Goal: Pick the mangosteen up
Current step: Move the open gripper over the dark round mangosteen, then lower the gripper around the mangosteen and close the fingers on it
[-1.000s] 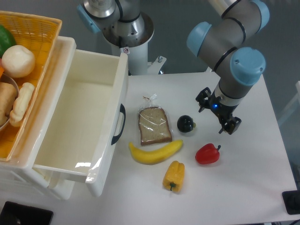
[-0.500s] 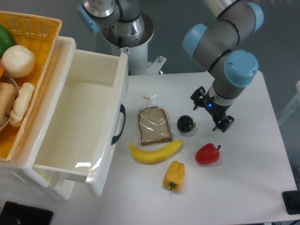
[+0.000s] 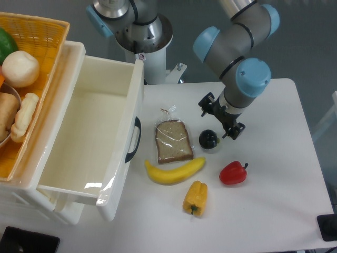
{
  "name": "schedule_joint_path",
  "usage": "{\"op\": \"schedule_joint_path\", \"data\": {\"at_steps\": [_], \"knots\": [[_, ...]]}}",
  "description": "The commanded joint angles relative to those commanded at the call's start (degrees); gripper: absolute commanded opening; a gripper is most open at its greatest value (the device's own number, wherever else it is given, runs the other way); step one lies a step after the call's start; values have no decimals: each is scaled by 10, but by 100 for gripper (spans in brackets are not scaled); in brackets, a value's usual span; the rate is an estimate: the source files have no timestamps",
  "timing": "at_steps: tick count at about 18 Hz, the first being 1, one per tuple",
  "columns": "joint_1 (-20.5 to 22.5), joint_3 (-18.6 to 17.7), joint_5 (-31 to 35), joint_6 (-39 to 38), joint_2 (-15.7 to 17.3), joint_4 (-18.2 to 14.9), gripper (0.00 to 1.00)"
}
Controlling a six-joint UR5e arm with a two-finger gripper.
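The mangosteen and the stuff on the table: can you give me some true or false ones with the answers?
1. The mangosteen lies on the table, right of the bagged bread. True.
2. The gripper is holding the mangosteen in the air. False: its fingers are open just above it, nothing held.
3. The banana lies in front of the bread. True.
4. The red pepper is inside the drawer. False: it lies on the table, right of the banana.
5. The yellow pepper is in the basket. False: it lies below the banana.
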Motion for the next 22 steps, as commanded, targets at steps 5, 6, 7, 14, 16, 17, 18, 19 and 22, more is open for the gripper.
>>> {"op": "schedule_joint_path", "data": {"at_steps": [5, 6, 7, 14, 16, 17, 18, 19, 22], "knots": [[4, 3, 0, 3, -15, 29, 100], [4, 4, 0, 2, -17, 31, 100], [4, 6, 0, 1, -23, 34, 100], [-4, 5, 1, -2, -47, 69, 100], [-8, 4, 1, -3, -51, 69, 100], [-8, 5, 1, -6, -53, 74, 100], [-9, 4, 1, -11, -54, 78, 100], [-11, 3, 2, -19, -59, 81, 100], [-20, 4, 11, -27, -63, 83, 100]]}}
